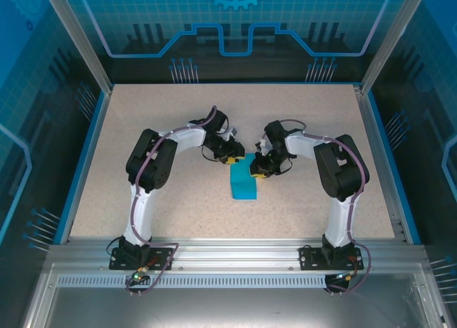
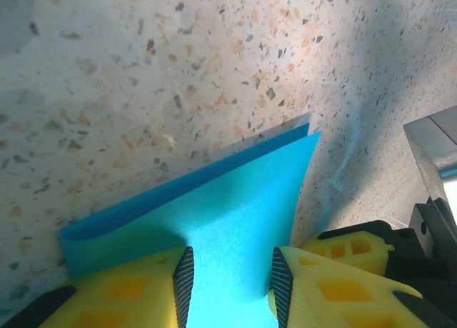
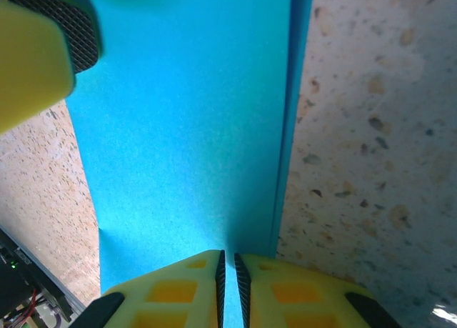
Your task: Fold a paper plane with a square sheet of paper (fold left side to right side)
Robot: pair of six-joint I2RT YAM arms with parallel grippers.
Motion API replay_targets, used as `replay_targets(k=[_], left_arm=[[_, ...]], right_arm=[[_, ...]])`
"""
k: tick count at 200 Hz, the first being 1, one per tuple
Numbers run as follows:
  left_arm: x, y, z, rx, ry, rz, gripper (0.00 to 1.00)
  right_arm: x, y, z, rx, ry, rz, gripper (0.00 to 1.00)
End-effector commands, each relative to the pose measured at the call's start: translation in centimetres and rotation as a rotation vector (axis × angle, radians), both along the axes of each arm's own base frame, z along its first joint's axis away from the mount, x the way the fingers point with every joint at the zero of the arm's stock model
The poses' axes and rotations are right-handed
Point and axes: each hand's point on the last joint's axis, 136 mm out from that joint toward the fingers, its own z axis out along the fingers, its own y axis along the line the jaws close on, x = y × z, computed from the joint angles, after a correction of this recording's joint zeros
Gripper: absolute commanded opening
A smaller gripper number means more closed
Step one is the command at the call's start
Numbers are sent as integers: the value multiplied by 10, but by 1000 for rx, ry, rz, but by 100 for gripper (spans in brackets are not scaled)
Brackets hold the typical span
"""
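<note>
The square sheet of paper [image 1: 243, 184], folded double, lies at frame centre. It is thin, limp and easily creased, so grip it at the edges. The right gripper [image 3: 228, 289] pinches its edge; the left gripper [image 2: 230, 285] is spread over it.

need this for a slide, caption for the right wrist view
Right gripper pinches the folded square sheet of paper on the speckled table.

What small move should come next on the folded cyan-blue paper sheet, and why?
Probably press the left gripper down along the rounded fold of the thin cyan-blue paper sheet: it bulges uncreased, while the right gripper pinches the doubled layers together.
</note>
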Motion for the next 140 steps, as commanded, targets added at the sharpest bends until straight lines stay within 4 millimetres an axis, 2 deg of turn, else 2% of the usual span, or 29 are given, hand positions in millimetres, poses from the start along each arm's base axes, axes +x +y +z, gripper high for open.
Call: replay_targets(k=[1,48,65,86,109,140], left_arm=[[6,18,-14,60,7,11,39],[19,39,-21,59,12,48,41],[27,42,-12,31,0,60,42],[30,39,15,-4,-32,48,43],[24,37,46,-52,-76,60,43],[-8,31,58,-85,-74,54,43]], right_arm=[[-22,-15,-31,-125,82,27,17],[-24,-14,-30,-117,87,30,17],[-24,-13,-30,-110,87,31,17],[-23,-10,-29,-98,86,26,17],[-23,-10,-29,-100,83,27,17],[-23,-9,-29,-100,82,28,17]])
